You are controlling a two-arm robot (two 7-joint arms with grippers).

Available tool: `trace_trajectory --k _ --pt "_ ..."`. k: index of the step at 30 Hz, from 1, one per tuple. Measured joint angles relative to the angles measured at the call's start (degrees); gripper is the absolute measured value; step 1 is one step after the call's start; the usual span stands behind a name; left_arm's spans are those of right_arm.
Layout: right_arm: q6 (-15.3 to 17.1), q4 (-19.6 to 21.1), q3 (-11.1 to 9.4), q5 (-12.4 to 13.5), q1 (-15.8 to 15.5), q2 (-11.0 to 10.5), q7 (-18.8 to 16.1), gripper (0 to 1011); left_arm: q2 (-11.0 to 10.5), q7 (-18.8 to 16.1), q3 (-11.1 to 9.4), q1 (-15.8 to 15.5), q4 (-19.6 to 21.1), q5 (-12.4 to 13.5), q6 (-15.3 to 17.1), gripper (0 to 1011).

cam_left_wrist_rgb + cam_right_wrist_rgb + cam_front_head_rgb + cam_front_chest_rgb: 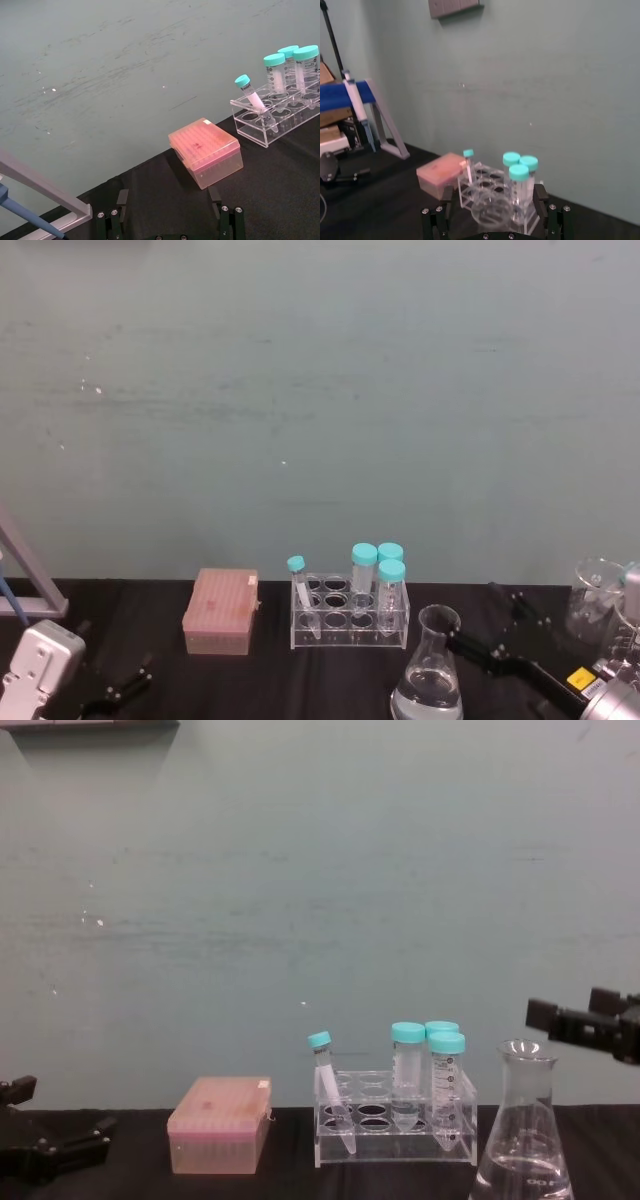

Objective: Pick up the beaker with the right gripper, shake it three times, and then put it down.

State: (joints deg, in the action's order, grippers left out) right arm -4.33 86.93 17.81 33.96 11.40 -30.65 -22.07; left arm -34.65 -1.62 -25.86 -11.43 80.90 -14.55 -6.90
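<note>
Here, right end effector point(493, 195) spread wide, empty, beaker point(428, 680) rim just beside.

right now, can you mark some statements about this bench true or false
1. The right hand is shut on the beaker. False: it is open, with the beaker's rim between its fingers.
2. The beaker holds clear liquid. True.
3. The rack holds four teal-capped tubes. True.
4. The pink box sits to the right of the rack. False: it sits to the rack's left.
5. The left hand grips the pink box. False: it is open, short of the box.
</note>
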Motion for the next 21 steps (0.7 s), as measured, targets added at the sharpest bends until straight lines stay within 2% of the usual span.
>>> trace_trajectory --k 10,21 --pt "2.86 -1.94 0.20 -1.30 -0.21 0.92 -0.78 1000 0.00 0.00 0.00 0.00 0.00 0.00 0.00 1000" --pt "4.32 -6.76 1.03 -3.83 2.83 3.50 -2.05 1000 0.00 0.00 0.00 0.00 0.00 0.00 0.00 1000"
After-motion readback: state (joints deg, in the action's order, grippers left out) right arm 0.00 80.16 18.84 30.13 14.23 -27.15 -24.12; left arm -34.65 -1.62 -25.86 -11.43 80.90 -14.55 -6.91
